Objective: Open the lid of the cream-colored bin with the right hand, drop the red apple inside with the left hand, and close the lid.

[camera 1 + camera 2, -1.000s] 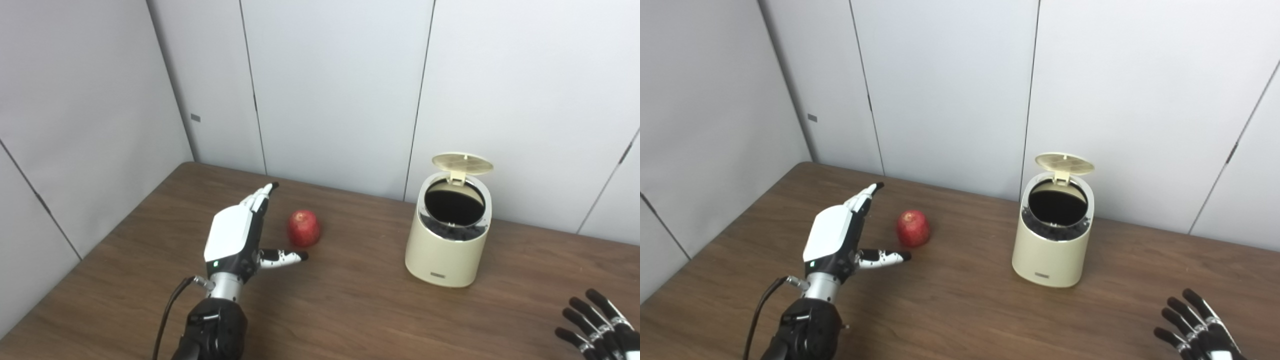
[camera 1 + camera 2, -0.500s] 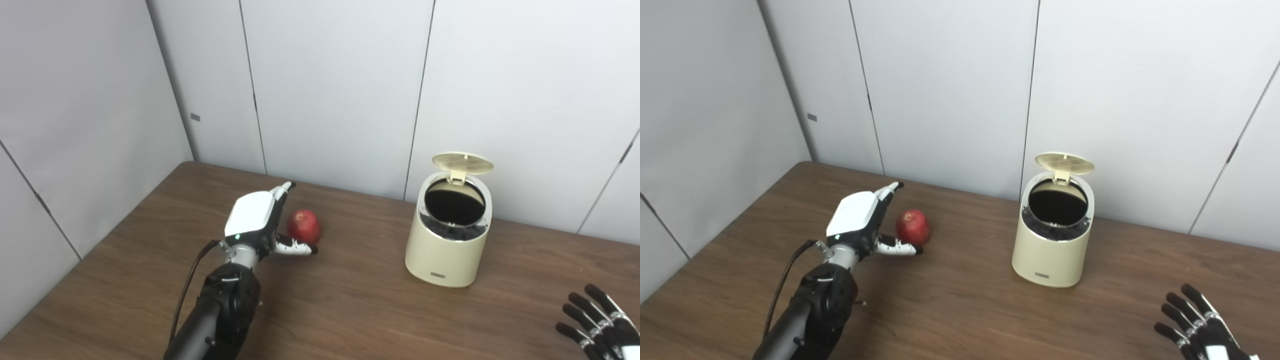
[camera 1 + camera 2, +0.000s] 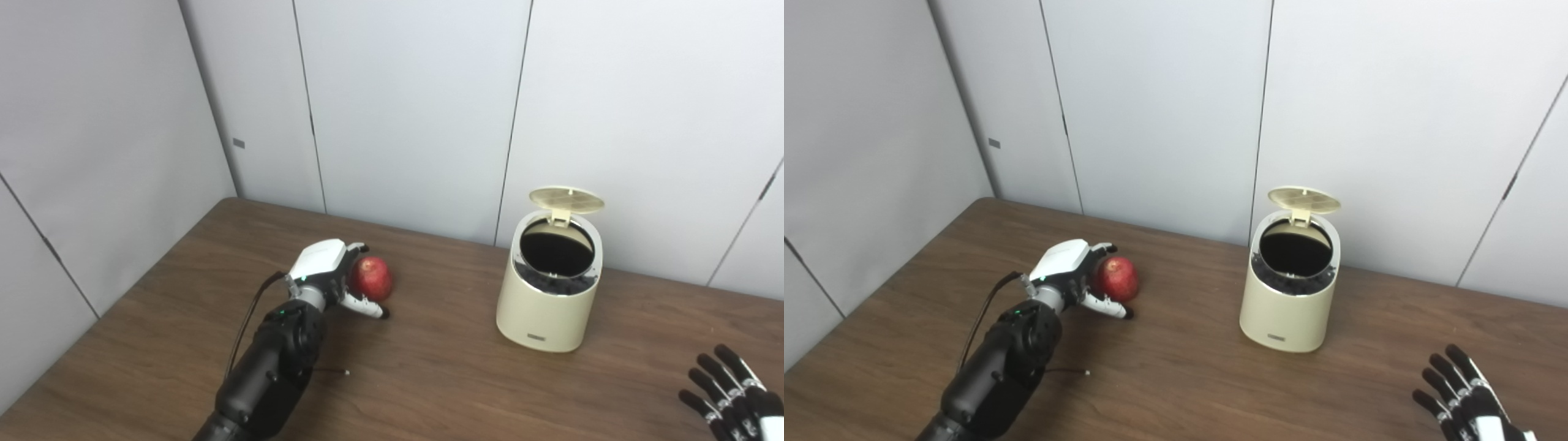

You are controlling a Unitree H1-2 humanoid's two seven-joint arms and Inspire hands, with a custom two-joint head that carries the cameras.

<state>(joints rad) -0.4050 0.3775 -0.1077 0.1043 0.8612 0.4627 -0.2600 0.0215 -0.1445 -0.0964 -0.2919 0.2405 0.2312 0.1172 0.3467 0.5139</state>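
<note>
a: apple (image 3: 372, 278), red, sat on the brown worktop (image 3: 441, 380), at about 9 o'clock from the cream-colored bin (image 3: 549, 306) and well apart from it.

b: and the left hand (image 3: 324, 272)?

a: it was pressed against the apple's 9 o'clock side. its fingers (image 3: 361, 248) curled around the apple's far side, and its thumb (image 3: 367, 306) reached along the worktop under the near side. it was cupped around the fruit, but whether it really gripped it, i couldn't tell. the apple was on the worktop, not lifted.

b: was the bin open?

a: yes. the lid (image 3: 566, 200) stood tipped up at the 12 o'clock edge, with the dark inside showing.

b: right hand (image 3: 729, 398)?

a: low at the 5 o'clock corner, well apart from the bin, black fingers spread, nothing in it.
</note>
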